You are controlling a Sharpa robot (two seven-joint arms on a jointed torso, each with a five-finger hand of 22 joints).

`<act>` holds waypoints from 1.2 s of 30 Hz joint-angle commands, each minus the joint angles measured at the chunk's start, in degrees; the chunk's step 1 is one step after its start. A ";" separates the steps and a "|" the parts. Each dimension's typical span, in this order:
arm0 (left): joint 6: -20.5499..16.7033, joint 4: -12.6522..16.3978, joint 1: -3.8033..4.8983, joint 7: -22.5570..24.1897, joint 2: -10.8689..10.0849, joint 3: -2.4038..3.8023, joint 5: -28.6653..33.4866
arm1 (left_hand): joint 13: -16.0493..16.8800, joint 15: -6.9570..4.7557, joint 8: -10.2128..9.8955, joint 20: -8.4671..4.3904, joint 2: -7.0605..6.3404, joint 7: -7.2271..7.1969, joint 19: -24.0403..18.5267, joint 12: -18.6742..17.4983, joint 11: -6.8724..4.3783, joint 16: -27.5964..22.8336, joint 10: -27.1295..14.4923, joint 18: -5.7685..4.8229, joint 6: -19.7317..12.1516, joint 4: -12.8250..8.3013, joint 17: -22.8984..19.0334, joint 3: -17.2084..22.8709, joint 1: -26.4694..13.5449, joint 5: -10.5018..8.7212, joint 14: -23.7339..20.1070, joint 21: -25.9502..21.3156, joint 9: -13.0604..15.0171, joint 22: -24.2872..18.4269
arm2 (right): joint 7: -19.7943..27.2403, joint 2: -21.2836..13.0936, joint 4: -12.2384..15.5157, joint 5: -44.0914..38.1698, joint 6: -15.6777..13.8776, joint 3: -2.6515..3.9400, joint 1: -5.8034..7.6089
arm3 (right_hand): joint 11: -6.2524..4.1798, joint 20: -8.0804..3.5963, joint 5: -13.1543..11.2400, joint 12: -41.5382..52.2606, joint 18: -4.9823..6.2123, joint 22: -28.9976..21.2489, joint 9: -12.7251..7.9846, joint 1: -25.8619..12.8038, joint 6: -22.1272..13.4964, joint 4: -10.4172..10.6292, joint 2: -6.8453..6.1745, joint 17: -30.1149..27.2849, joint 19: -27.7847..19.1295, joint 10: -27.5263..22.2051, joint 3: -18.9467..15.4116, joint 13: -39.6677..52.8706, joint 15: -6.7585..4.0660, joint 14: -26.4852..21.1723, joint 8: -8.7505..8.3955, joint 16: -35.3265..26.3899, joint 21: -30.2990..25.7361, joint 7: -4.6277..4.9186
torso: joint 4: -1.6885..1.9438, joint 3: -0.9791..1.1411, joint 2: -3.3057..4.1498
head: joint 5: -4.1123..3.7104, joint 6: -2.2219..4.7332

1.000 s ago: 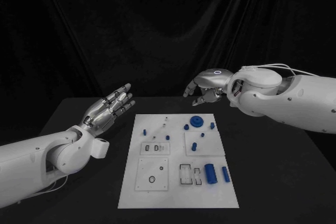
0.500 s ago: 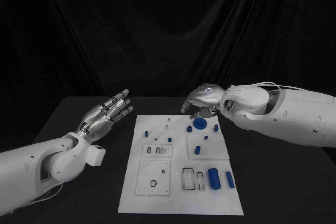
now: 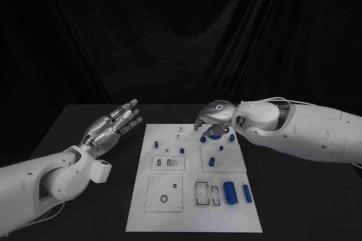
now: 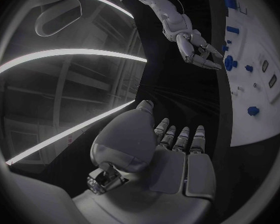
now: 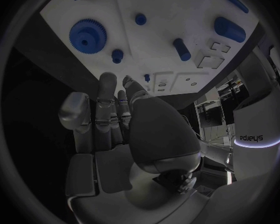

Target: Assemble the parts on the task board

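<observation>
overhead, right hand (image 3: pixel 214 117) over the task board (image 3: pixel 193 220) gear (image 5: pixel 87 36) (fingers curled, empty); left hand (image 3: pixel 113 123) fingers spread.

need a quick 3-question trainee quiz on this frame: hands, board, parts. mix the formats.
1. True or false: the left robot hand holds a blue part.
2. Which robot hand is over the far end of the task board? A) left B) right C) both
3. Fill in: the toothed part below the right robot hand is a blue ____.

Key
1. False. It is open, beside the board, holding nothing.
2. B.
3. gear. The right wrist view shows it lying on the board, not held.
</observation>
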 commanded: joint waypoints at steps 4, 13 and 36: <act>1.52 -0.11 0.17 4.80 0.19 0.06 -0.23 | 0.03 0.51 0.10 0.46 -0.03 -0.31 0.08 0.13 0.30 0.13 -0.26 0.87 -0.49 -0.25 0.03 0.63 0.95 0.36 0.07 0.12 -0.05 0.03 | 0.83 0.67 -1.32 -0.92 -0.04 0.04 -1.11 | 0.00 -0.24 0.71 -0.13 -1.10 0.89 0.29 -0.02 0.65 -0.01 -0.50 0.74 0.28 0.69 0.83 0.12 -0.14 -0.18 -0.35 0.86 0.80 -0.24 | -0.05 -0.11 -0.27 | 0.19 0.17; 1.89 -0.76 0.17 4.77 0.36 0.06 -0.23 | 0.03 0.55 0.09 0.50 0.01 -0.48 0.16 0.13 0.40 0.16 -0.26 0.89 -0.56 -0.33 0.04 0.77 1.07 0.44 0.09 0.19 -0.06 0.08 | 1.06 1.43 -3.02 -0.93 -0.17 0.04 -2.29 | 0.04 -0.26 1.27 -0.23 -1.16 1.49 0.45 -0.14 0.73 -0.01 -0.87 2.33 0.28 0.83 1.21 0.14 -0.13 0.09 -0.46 2.25 1.17 -0.32 | -0.03 -0.20 -0.42 | 0.34 -0.63; 3.03 -1.99 0.15 3.85 0.98 0.05 -0.23 | 0.03 0.98 0.23 1.08 -0.04 0.14 0.45 0.12 0.38 0.26 -0.29 1.05 -0.06 -0.62 0.09 1.26 1.40 0.60 0.16 0.42 0.05 0.22 | 1.13 2.43 -6.30 -0.93 -2.52 0.04 -3.63 | 0.47 0.02 0.65 -0.08 -1.23 2.51 0.93 -0.70 1.17 0.43 -1.01 3.09 -0.14 1.80 2.34 0.33 0.21 -0.64 -0.63 3.25 1.60 0.40 | -0.22 -0.29 -0.89 | 0.67 -2.73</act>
